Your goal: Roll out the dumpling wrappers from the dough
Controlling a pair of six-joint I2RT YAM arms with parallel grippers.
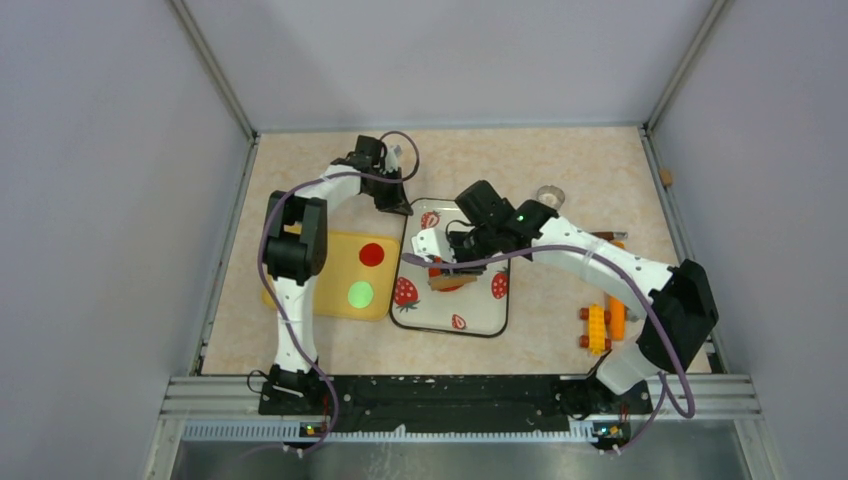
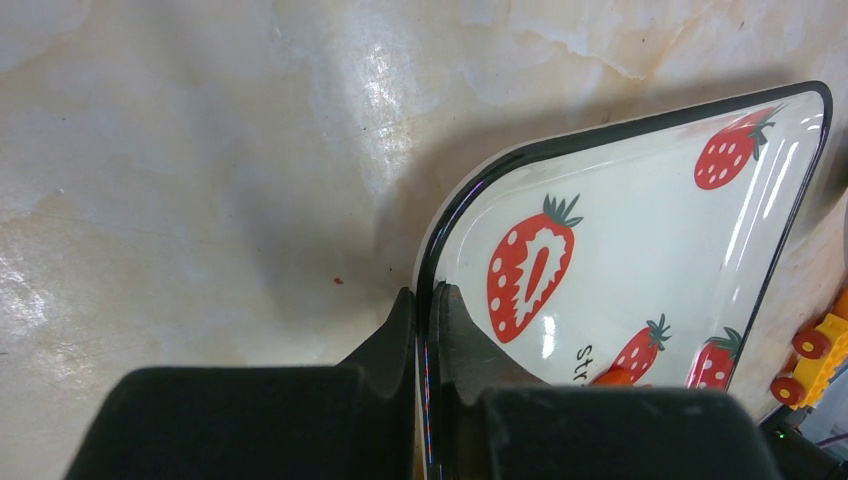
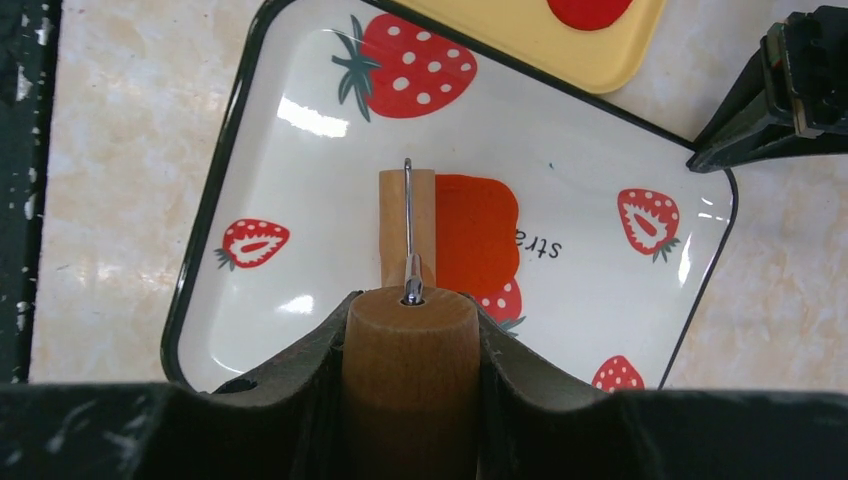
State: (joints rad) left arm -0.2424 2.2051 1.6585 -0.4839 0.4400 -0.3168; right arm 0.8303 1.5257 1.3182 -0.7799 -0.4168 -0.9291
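Note:
The dough is a flat orange-red blob in the middle of the strawberry-print tray. My right gripper is shut on the wooden handle of a small roller. The roller's wooden drum rests at the dough's front edge. In the top view this gripper hovers over the tray. My left gripper is shut on the tray rim at its far left corner. Two dumpling wrappers, one red and one green, lie on the yellow board.
A metal ring cutter stands behind the tray on the right. A yellow and orange toy block piece and an orange tool lie on the table beside the right arm. Grey walls enclose the table.

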